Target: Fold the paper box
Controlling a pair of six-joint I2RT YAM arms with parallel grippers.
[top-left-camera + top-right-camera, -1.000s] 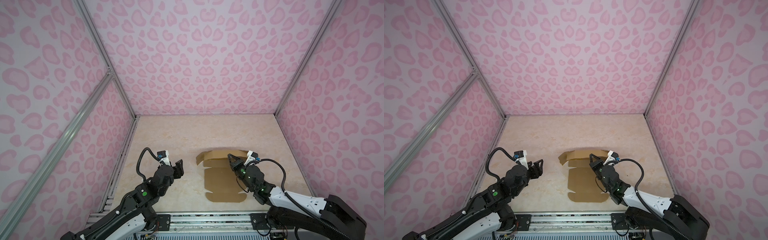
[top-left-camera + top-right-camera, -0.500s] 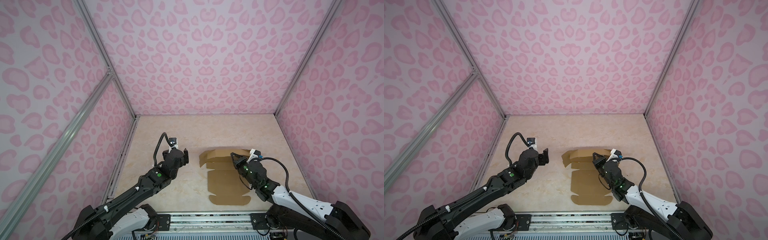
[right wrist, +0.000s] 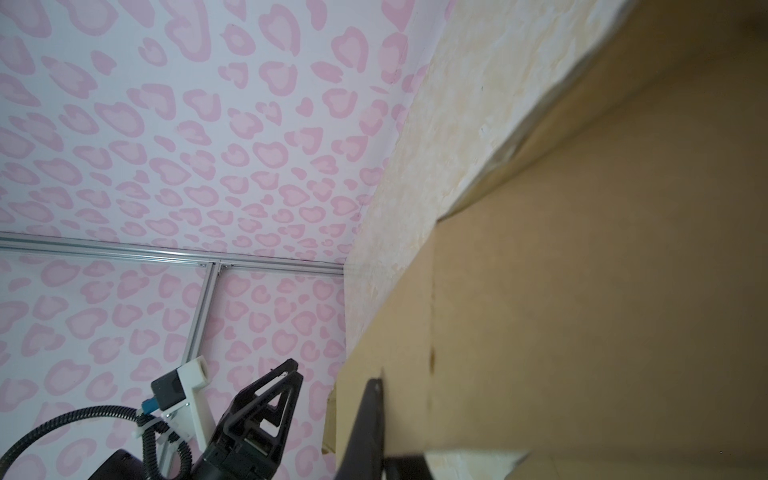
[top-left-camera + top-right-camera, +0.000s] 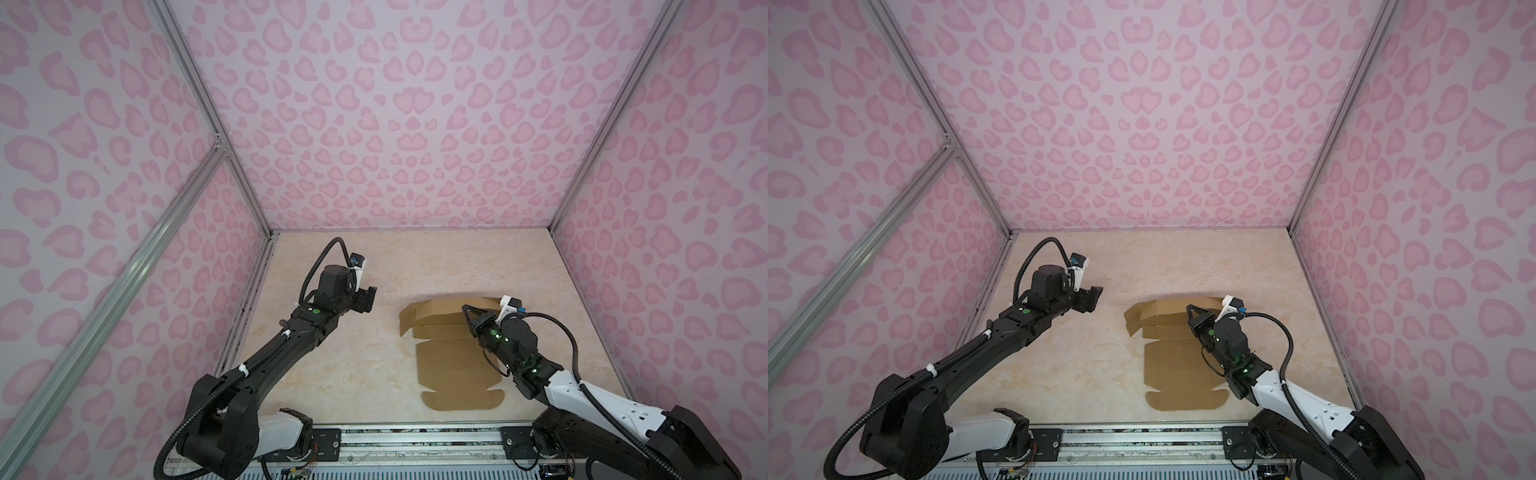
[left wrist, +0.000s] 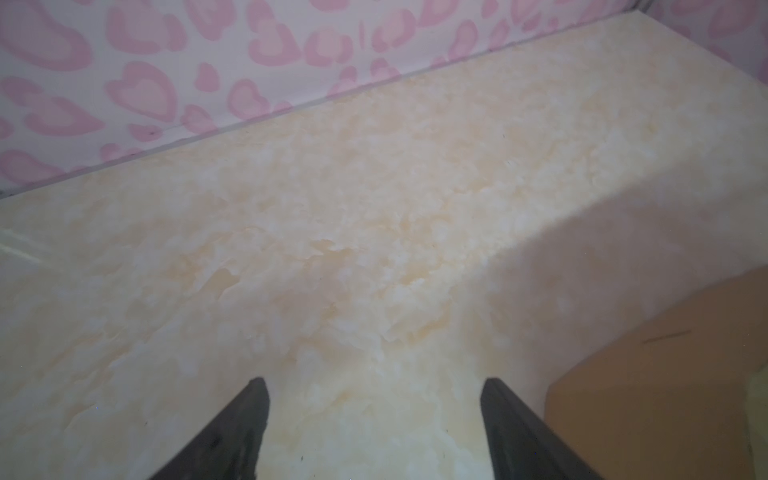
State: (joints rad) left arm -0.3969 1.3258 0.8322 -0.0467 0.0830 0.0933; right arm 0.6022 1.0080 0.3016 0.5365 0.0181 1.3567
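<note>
Two jaws of the left gripper (image 4: 371, 297) stand apart over the counter (image 4: 353, 365), near the box (image 4: 453, 365) — the right gripper (image 4: 466, 311) pinches its raised far flap.

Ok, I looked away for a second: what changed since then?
The left pincer swung forward toward the back wall, still left of the paper box, open and empty. The right pincer stayed shut on the box's raised far flap; the box barely moved.
</note>
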